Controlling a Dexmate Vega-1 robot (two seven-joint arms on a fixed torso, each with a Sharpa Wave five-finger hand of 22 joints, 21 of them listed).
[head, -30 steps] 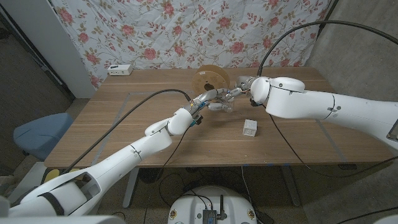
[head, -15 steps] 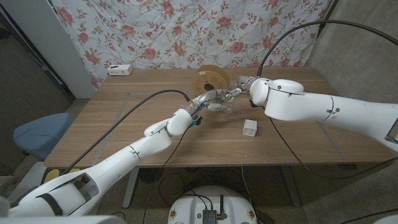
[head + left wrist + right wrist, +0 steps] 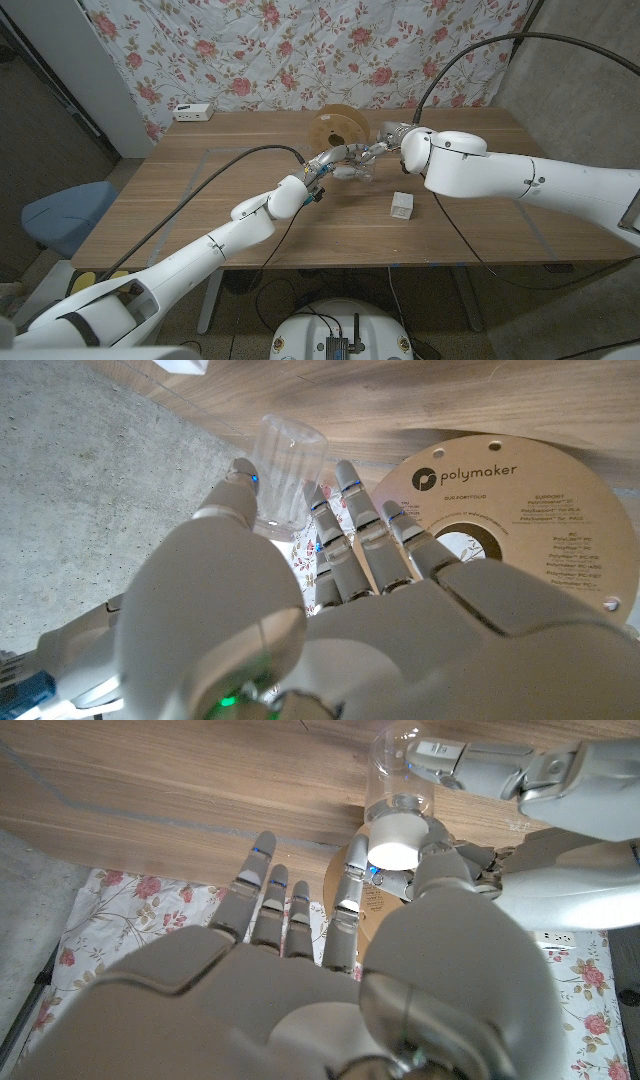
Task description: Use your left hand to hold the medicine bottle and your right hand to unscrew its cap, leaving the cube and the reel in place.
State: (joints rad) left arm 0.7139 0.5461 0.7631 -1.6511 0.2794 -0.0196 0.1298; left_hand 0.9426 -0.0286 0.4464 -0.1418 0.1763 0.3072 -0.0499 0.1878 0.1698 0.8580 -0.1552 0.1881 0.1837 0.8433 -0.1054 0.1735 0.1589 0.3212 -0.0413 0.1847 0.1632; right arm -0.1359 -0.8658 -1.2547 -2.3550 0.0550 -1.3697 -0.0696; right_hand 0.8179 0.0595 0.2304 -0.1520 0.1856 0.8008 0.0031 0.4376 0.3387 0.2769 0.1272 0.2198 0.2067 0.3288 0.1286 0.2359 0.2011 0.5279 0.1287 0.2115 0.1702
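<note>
The cube (image 3: 402, 206) sits nearest on the tabletop (image 3: 200, 200). Beyond it, mid-table, the left hand (image 3: 335, 160) grips the clear bottle (image 3: 285, 465), fingers wrapped round its body. The right hand (image 3: 385, 143) is closing thumb and finger towards the white cap (image 3: 395, 840), its other fingers spread. Just behind stands the reel (image 3: 337, 127).

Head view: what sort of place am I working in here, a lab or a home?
Probably a makeshift lab room: a wooden table set against a hung floral cloth, loose cables trailing across it, and a blue stool beside it.
</note>
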